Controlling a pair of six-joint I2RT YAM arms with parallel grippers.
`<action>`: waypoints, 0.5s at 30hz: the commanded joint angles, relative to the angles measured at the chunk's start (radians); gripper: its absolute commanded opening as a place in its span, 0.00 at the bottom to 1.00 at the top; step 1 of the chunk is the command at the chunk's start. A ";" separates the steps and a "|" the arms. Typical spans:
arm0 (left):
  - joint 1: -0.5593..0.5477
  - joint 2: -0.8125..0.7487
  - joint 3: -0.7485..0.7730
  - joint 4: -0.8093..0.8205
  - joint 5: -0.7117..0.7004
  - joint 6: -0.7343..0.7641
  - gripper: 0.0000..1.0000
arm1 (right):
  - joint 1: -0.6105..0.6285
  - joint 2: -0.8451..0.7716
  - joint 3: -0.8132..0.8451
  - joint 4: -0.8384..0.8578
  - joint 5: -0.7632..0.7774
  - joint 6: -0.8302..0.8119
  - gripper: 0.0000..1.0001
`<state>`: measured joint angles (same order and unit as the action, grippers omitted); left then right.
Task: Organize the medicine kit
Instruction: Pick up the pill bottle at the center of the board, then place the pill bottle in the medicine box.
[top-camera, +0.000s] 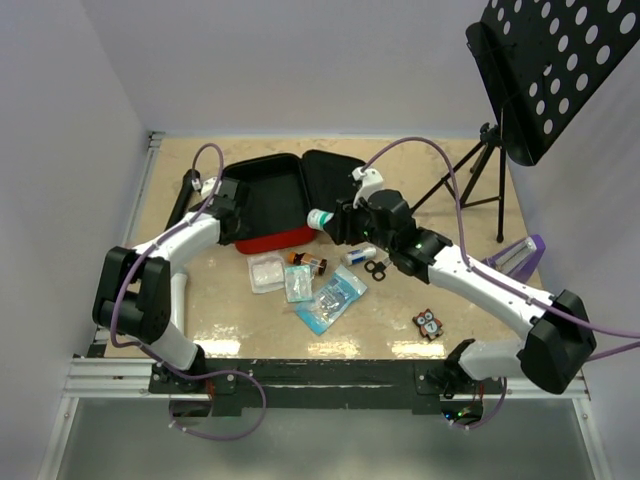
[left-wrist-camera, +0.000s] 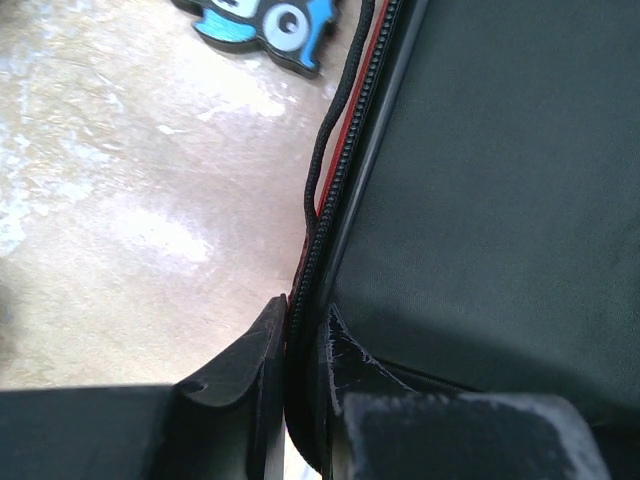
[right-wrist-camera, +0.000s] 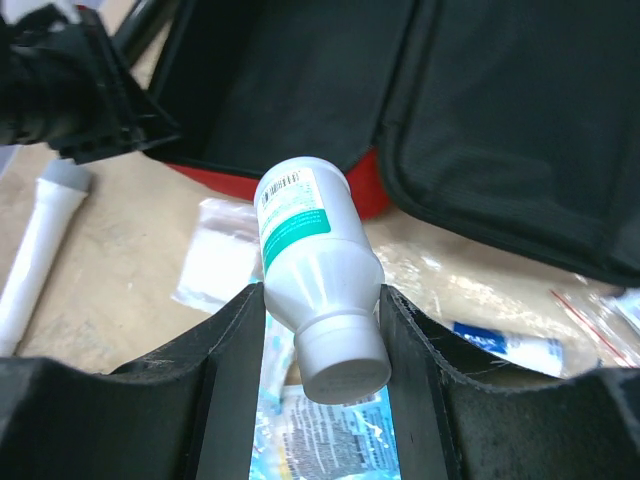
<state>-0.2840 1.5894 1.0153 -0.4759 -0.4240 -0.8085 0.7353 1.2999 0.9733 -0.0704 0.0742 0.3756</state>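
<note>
Right end effector (right-wrist-camera: 320, 296) pinches white plastic bottle (right-wrist-camera: 305, 230); left end effector (left-wrist-camera: 302, 312) nips rim of red soft zip medicine kit (top-camera: 275, 241); we judge nothing packed yet.

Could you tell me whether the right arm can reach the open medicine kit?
Probably yes: the right gripper, holding the white bottle, is right by the medicine kit, which lies open with nothing between.

Left arm: reaches toward 1 o'clock; left gripper (left-wrist-camera: 300, 320) pinched on medicine kit (top-camera: 275, 240) rim. Right arm: reaches toward 10 o'clock; right gripper (right-wrist-camera: 322, 300) clasps bottle (right-wrist-camera: 308, 250), jaws half apart.
</note>
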 joint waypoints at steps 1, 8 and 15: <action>-0.043 -0.025 0.000 0.114 0.036 -0.003 0.00 | 0.006 0.022 0.083 0.095 -0.092 -0.023 0.00; -0.049 -0.037 -0.049 0.154 0.071 0.055 0.00 | 0.006 0.189 0.224 0.136 -0.109 -0.037 0.00; -0.050 -0.103 -0.018 0.137 0.077 0.072 0.23 | 0.004 0.401 0.396 0.124 -0.087 -0.052 0.00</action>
<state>-0.3279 1.5639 0.9699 -0.4038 -0.4065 -0.7368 0.7387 1.6310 1.2480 0.0006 -0.0162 0.3511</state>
